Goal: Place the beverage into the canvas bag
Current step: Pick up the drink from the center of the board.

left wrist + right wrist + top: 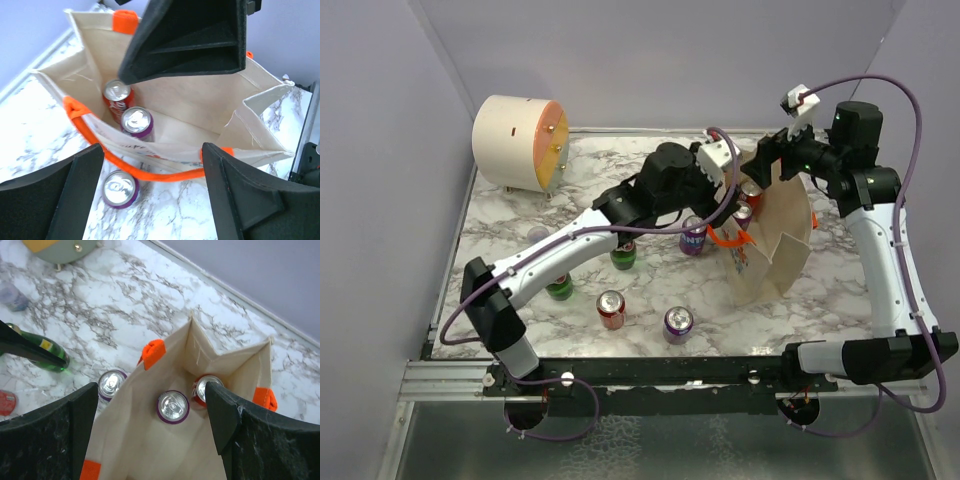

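The beige canvas bag (775,250) stands open at the right of the table, orange handles (150,172) drooping over its side. Two beverage cans stand upright inside it: a purple one (136,120) and a red one (117,92). My left gripper (152,150) hovers open over the bag's near rim with nothing between its fingers. Above the bag's mouth my right gripper (151,387) also stands open and holds nothing. It looks down on the purple can (173,406), while one finger partly hides the red can (200,390). The right gripper's black fingers (190,40) fill the top of the left wrist view.
Another purple can (693,238) stands on the marble just outside the bag. A red can (610,308) and a purple can (678,323) stand near the front edge. Two green bottles (623,255) sit under the left arm. A cream drum (518,142) is at the back left.
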{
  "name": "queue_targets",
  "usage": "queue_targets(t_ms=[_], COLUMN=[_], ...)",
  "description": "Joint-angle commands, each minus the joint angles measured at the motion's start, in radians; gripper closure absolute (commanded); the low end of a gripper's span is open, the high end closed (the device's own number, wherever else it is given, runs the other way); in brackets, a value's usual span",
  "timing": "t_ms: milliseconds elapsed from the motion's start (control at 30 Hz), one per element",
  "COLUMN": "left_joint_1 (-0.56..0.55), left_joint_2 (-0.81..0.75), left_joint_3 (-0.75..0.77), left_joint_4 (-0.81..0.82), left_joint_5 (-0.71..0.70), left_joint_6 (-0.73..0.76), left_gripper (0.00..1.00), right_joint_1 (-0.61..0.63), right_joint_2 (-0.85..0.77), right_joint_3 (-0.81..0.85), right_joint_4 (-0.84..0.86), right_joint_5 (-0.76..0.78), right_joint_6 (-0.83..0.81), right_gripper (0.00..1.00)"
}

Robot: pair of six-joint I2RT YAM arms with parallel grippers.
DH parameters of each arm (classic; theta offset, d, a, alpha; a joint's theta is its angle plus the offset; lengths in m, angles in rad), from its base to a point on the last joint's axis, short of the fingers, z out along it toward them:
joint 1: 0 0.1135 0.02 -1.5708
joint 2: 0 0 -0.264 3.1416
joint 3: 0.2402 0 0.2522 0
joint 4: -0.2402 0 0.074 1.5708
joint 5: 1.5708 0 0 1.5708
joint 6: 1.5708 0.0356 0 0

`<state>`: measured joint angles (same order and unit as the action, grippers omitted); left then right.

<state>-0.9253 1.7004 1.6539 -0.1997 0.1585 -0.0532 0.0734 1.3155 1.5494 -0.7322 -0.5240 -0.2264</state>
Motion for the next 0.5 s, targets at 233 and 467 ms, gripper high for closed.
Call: queue_targets(t_ms=[233, 467], left_joint_1=[0.224, 0.481], left_joint_2=[-0.215, -0.293], left_joint_3=[-0.125, -0.194], left_joint_4=[-0.037, -0.059], left_joint_5=[-0.205, -0.218], left_joint_6=[0.016, -0.07], left_gripper=[0.12, 0.08], right_joint_1=[0.268, 0.372], right_joint_2=[0.1, 0.202], right_joint_3=[0.153, 0.166], right_joint_4=[-0.018, -0.043], right_joint_5=[0.061, 0.068], right_joint_6=[-0.114, -0.207], right_gripper=[0.13, 0.12])
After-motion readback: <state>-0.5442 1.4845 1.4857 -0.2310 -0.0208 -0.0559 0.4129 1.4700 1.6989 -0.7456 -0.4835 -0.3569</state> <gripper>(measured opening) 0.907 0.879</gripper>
